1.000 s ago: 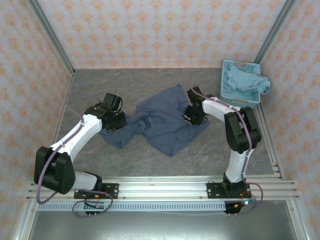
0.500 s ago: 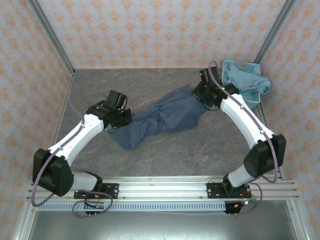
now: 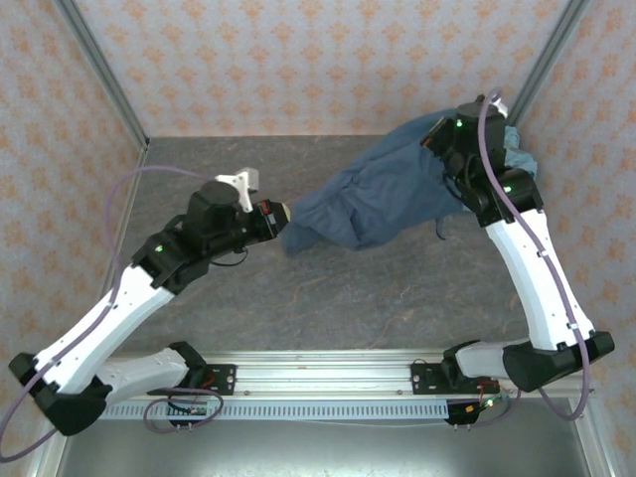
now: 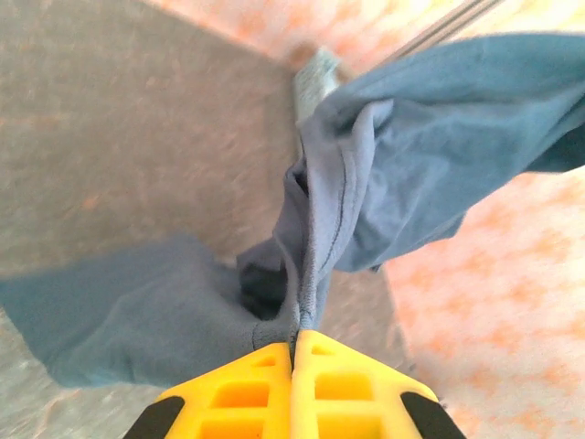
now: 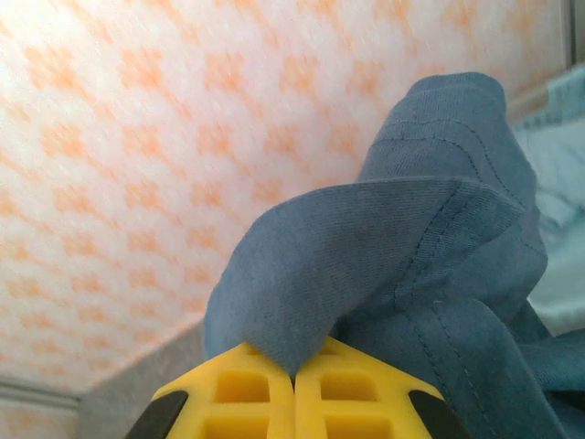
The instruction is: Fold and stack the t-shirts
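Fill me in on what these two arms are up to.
Both arms hold one dark slate-blue cloth t-shirt stretched between them above the grey table. The left end effector is shut on one end, the right end effector on the other, near the back right corner. The lighter aqua-blue t-shirt lies behind the right arm. Nothing is folded yet.

The left arm and right arm have white links between black joint housings, small green lights, and a lilac cable looping alongside each. The left gripper and right gripper carry yellow fingers with square moulded pockets.
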`<state>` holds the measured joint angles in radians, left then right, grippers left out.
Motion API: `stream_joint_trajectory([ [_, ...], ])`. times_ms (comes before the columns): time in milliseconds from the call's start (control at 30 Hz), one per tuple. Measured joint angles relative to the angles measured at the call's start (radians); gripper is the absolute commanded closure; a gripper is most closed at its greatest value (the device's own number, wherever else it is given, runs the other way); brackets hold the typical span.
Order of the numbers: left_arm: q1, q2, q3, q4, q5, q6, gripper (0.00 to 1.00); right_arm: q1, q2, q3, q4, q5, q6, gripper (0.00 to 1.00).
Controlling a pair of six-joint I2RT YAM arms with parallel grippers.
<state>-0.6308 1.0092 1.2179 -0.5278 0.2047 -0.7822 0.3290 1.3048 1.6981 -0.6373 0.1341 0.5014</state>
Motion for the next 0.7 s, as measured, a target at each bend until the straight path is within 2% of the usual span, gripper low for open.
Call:
stream_joint_trajectory([
  [133, 0.0, -0.067, 0.065, 0.01, -0.065, -0.014, 1.0, -0.014, 0.008, 0.051, 0.056, 0.024, -0.014, 1.0],
  [233, 0.009, -0.056, 0.128, -0.006, -0.126, -0.015, 1.0, -0.028, 0.067, 0.125, 0.079, 0.02, -0.013, 1.0],
  [333, 0.082, -0.003, 0.172, -0.045, -0.188, -0.04, 1.0, -0.035, 0.203, 0.233, 0.098, -0.02, -0.005, 1.0],
  [367, 0.136, 0.031, 0.173, -0.059, -0.197, -0.056, 1.0, -0.035, 0.267, 0.28, 0.102, -0.042, 0.002, 0.97],
  [533, 0.405, 0.293, 0.115, -0.041, -0.184, -0.101, 1.0, -0.035, 0.721, 0.623, 0.034, -0.204, 0.024, 0.57],
  [633, 0.536, 0.537, 0.127, -0.029, -0.131, -0.109, 1.0, -0.035, 1.013, 0.856, -0.102, -0.291, 0.027, 0.49],
  [667, 0.572, 0.616, 0.145, -0.032, -0.114, -0.108, 0.92, -0.033, 1.077, 0.89, -0.145, -0.313, 0.027, 0.46],
  [700, 0.6, 0.682, 0.165, -0.036, -0.101, -0.106, 0.78, -0.031, 1.116, 0.894, -0.182, -0.327, 0.025, 0.45],
])
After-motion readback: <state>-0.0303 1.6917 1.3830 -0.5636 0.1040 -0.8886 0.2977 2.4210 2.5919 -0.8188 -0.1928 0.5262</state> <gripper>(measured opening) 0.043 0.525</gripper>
